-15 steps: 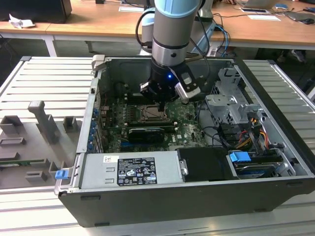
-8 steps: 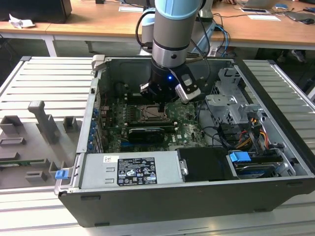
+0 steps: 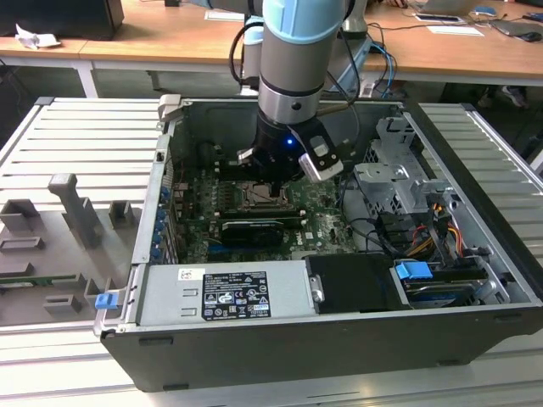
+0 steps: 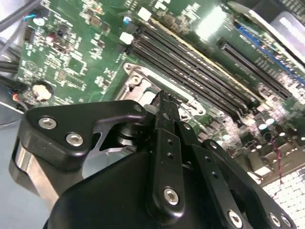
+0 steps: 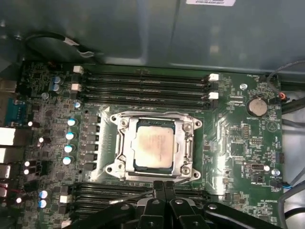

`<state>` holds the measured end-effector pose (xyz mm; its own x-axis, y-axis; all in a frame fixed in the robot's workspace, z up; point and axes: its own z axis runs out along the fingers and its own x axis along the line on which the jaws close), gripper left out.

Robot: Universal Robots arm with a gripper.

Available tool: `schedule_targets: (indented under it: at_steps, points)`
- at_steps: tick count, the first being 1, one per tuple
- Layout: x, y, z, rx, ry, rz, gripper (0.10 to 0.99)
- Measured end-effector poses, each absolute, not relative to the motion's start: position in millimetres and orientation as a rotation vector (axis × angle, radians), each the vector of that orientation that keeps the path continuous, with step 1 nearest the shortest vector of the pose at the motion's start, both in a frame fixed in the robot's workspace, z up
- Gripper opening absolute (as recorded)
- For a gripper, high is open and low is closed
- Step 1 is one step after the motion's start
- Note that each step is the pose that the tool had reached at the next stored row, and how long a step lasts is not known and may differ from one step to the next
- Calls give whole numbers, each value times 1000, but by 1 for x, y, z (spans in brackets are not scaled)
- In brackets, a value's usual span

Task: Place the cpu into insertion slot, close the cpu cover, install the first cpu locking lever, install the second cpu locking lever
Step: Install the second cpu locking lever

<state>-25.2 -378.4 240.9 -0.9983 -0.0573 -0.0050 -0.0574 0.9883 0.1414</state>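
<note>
The cpu [image 5: 152,145], a dull silver square, lies flat in the insertion slot [image 5: 152,168] on the green motherboard. The cpu cover [image 5: 188,143], a silver frame with a square window, lies down around the chip. My gripper [image 5: 163,187] is shut with nothing between its fingers and hovers just off one edge of the socket. In the second wrist view the shut gripper [image 4: 162,97] points down at the socket's metal rim [image 4: 139,78]. In the exterior view my gripper [image 3: 265,181] hangs inside the open computer case right above the insertion slot [image 3: 265,197].
Long black memory slots [image 5: 143,86] run on both sides of the socket. A black card [image 3: 250,229], the grey power supply [image 3: 225,292], a drive cage [image 3: 399,178] and loose cables [image 3: 424,229] crowd the case. A grey fixture tray [image 3: 68,220] lies at the exterior view's left.
</note>
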Motion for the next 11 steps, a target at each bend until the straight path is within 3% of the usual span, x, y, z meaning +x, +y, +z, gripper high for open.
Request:
schedule_targets:
  at_steps: [11]
  points:
    - [-45, -379, 226, -126, 3132, 225, 106]
